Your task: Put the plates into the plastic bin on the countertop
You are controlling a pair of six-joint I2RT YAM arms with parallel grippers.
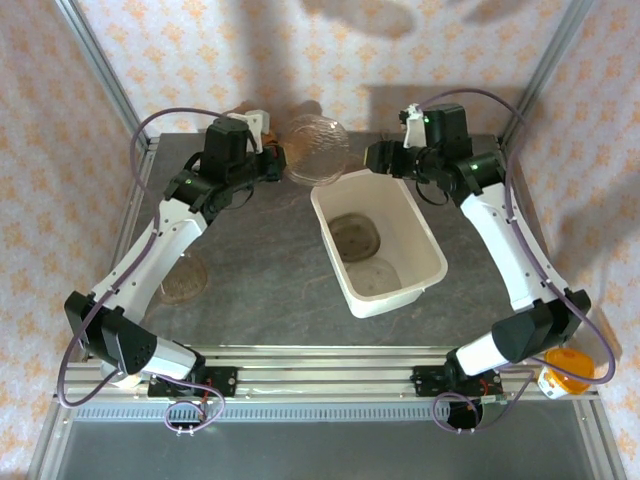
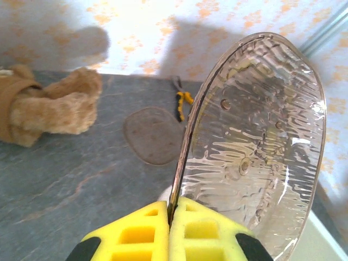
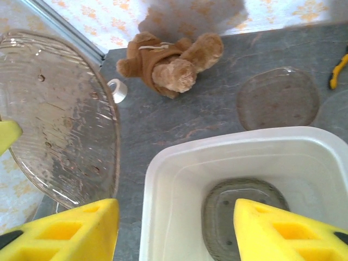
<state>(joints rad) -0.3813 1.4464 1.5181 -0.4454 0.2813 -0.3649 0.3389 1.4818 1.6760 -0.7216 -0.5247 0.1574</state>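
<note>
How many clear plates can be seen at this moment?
5 plates: one clamped in the left gripper just behind the bin, two inside the bin, one on the countertop behind the bin, one on the countertop beside the left arm. Others may be hidden.

Brown plush bear (image 3: 171, 62) beside small white tape roll (image 3: 117, 89); yellow-handled pliers (image 2: 184, 100) well apart.

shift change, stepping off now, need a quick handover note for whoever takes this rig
Grippers: the left gripper is shut on the rim of a clear plate, held beside the far left corner of the plastic bin. The right gripper is open, holding nothing, at the bin's far end.
Done: two plates lie in the bin.
Left: bin the held plate, then fetch the loose plates on the countertop behind the bin and by the left arm.
</note>
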